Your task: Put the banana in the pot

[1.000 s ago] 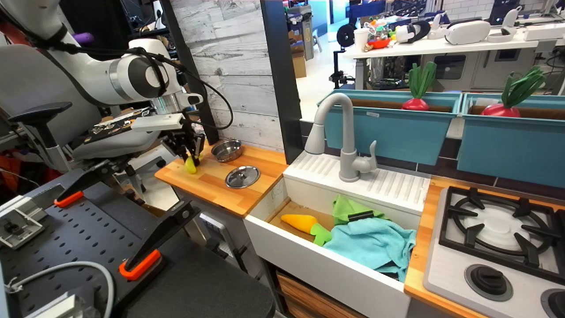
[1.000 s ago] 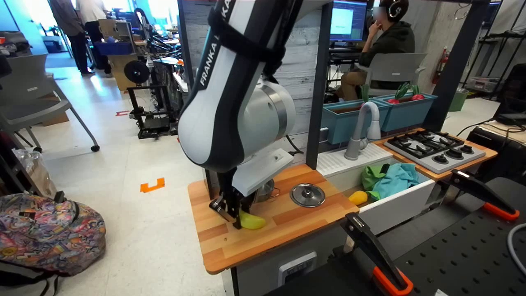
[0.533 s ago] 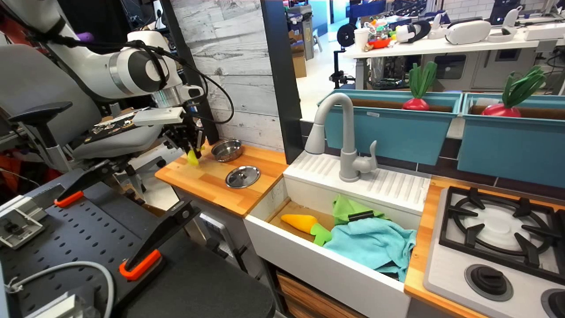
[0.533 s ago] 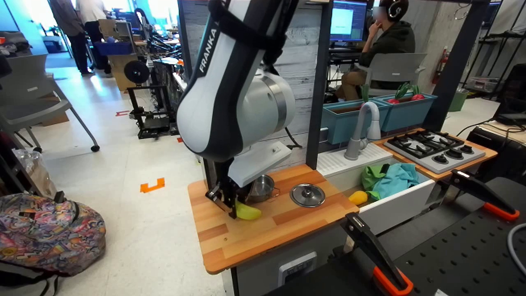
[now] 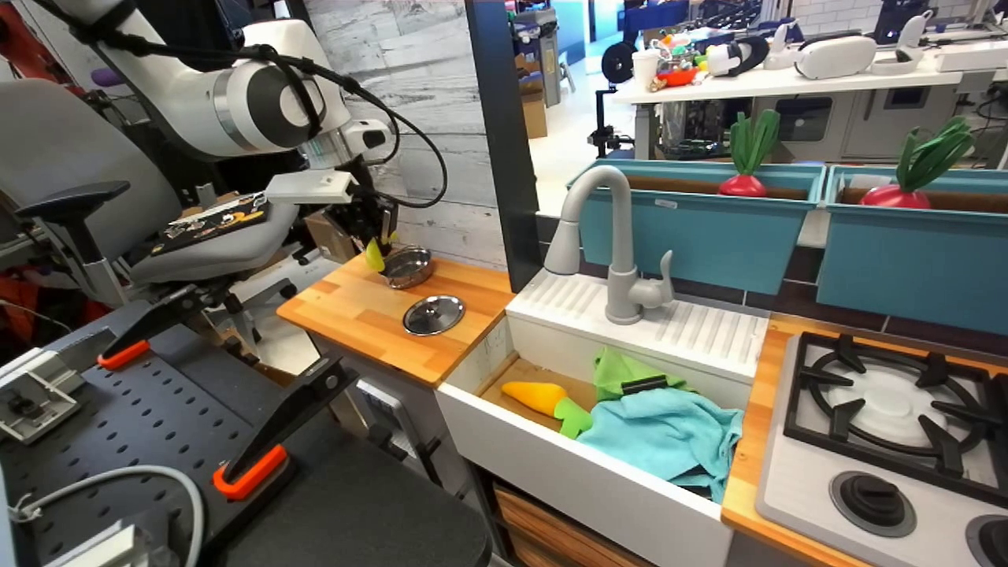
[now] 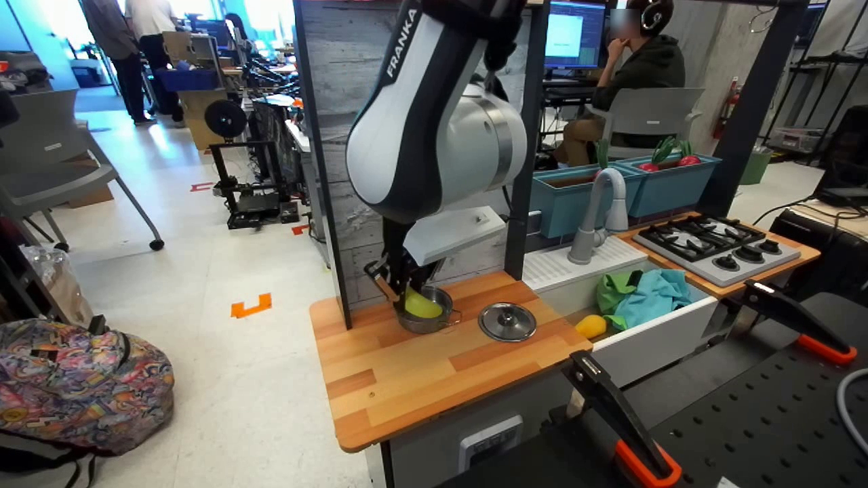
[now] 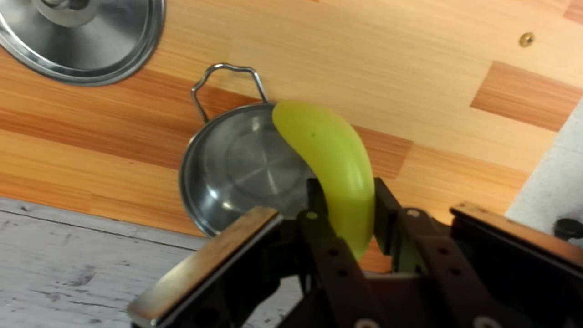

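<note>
- A wooden counter fills most of the wrist view, with weathered grey planks along the lower left.
- In that wrist view the pot shows its shiny inside and one wire handle; the lid is cut off by the upper left corner.
- The banana overlaps the pot's edge there, one end near the handle, the other past the rim as seen from this camera.
- The gripper is drawn in to the banana's width, a finger against each side, and has hold of it; this grip is clearest from the wrist.
- In an exterior view the arm reaches in from the upper left, and the banana appears at the near left edge of the pot, clear of the counter's front part. The fingers blur into the dark mechanism. This view alone shows the white headset on a table behind, and more of the orange carrot-like toy in the sink.
- In an exterior view the banana instead lies across the pot's opening, the metal wall visible beneath it. A seated person and a patterned backpack show only here.
- In both exterior views the lid rests flat on the counter, apart from the pot.
- Whether banana and pot touch, I cannot tell.
</note>
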Robot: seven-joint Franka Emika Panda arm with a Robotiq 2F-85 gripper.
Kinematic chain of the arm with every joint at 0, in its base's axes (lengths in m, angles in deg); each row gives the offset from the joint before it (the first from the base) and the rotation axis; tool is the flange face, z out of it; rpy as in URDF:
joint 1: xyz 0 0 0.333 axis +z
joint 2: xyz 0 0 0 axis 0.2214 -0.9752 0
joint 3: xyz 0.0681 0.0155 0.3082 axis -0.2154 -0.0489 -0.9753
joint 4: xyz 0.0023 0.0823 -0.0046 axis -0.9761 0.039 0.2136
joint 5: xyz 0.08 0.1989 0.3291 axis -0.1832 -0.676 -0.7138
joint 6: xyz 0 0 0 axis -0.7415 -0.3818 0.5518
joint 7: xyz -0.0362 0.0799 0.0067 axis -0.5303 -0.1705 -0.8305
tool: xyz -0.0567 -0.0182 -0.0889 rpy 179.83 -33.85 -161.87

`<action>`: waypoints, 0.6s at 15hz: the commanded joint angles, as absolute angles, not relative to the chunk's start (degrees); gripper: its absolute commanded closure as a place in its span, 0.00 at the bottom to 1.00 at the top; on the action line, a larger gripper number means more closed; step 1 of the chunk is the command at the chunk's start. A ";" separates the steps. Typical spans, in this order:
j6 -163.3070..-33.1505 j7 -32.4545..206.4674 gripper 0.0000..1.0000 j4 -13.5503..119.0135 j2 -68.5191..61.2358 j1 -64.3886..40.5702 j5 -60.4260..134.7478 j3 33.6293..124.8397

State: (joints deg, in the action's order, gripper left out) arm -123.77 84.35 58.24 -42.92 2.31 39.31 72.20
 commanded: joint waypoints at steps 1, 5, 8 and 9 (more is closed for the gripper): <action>-125.24 83.76 0.93 58.27 -42.75 -1.35 37.54 70.41; -124.49 84.33 0.93 56.67 -43.35 -2.28 37.13 70.80; -123.16 83.87 0.93 54.55 -44.45 -2.68 36.91 70.40; -122.78 83.91 0.93 53.88 -44.83 -2.57 36.92 70.41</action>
State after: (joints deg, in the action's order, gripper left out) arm -124.06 84.35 56.81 -43.18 -1.82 38.06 71.56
